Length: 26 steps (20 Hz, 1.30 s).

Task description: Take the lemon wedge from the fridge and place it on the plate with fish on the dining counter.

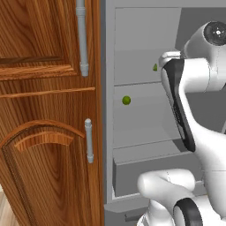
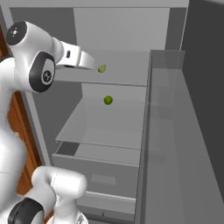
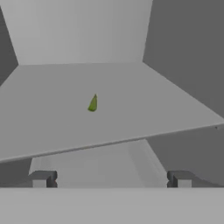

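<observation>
The hand [image 3: 111, 178], fingers wide apart, faces the lemon wedge [image 3: 92, 103] on the fridge [image 2: 166, 131] shelf; reaching in remains.

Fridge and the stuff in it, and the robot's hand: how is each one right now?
fridge: door open, shelves showing.
lemon wedge: lying on the upper shelf, untouched.
green ball: sitting on the shelf below.
drawer: pushed in.
gripper: open, empty, short of the wedge.
</observation>
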### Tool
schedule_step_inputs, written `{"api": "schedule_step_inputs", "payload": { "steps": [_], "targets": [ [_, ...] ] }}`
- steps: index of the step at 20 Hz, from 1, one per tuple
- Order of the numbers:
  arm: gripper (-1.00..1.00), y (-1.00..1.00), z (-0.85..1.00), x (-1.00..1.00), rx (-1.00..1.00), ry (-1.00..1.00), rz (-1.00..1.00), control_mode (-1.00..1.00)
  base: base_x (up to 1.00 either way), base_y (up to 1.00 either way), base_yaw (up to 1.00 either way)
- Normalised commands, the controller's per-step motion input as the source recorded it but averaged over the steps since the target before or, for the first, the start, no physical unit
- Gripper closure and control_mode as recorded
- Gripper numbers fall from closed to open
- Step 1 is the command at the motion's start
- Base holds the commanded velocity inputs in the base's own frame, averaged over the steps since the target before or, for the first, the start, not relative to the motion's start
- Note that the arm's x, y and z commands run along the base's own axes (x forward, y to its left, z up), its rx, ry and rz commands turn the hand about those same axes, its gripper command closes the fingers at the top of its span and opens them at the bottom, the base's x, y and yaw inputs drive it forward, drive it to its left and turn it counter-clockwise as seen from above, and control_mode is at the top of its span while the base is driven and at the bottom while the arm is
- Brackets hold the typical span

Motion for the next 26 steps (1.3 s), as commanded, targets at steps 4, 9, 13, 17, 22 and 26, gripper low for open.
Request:
{"api": "schedule_step_inputs", "payload": {
  "steps": [4, 9, 13, 17, 22, 26],
  "targets": [
    [-1.00, 0.32, -0.08, 0.61, 0.00, 0.00, 0.10, -1.00, 0.00, 0.00, 0.00],
    [-1.00, 0.08, -0.10, 0.47, 0.00, 0.00, 0.04, -1.00, 0.00, 0.00, 0.00],
    [-1.00, 0.00, -0.24, 0.39, 0.00, 0.00, 0.01, -1.00, 0.00, 0.00, 0.00],
    [-1.00, -0.02, -0.13, 0.29, 0.00, 0.00, 0.00, -1.00, 0.00, 0.00, 0.00],
    [-1.00, -0.12, -0.08, 0.12, 0.00, 0.00, 0.00, -1.00, 0.00, 0.00, 0.00],
    [-1.00, -0.32, 0.00, 0.02, 0.01, 0.00, 0.00, -1.00, 0.00, 0.00, 0.00]
  ]
}}
